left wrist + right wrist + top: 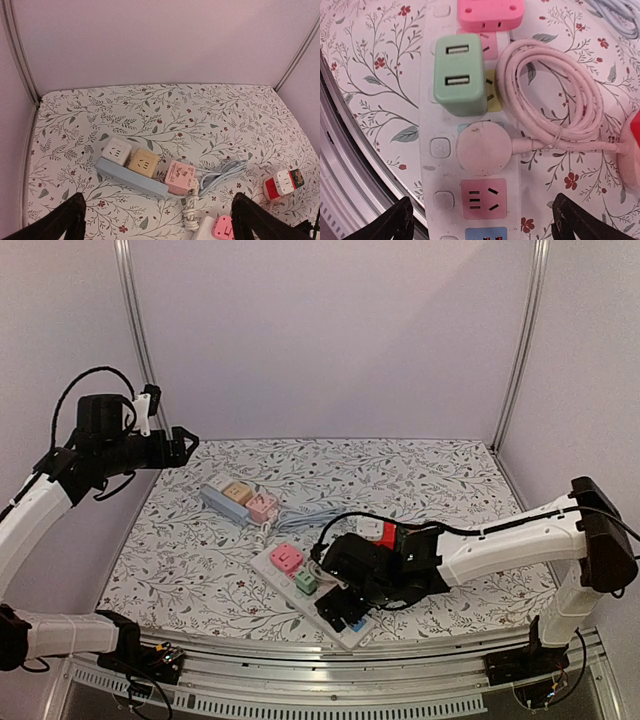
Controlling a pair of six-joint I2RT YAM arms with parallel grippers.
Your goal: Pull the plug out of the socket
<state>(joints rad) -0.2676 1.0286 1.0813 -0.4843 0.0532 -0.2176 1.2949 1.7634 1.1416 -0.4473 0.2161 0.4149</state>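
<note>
two open grippers, plug not yet gripped
you are at the approach step: your right gripper hovers over the long white plastic power strip, fingers spread wide, holding and touching nothing. the round pale-pink plug sits seated in the strip just ahead of the fingers, next to the mint-green usb adapter, its coiled pink cable alongside. next you likely need to descend, straddle that plug, close firmly and pull straight off. your left gripper hangs high, fingers apart, empty.
</note>
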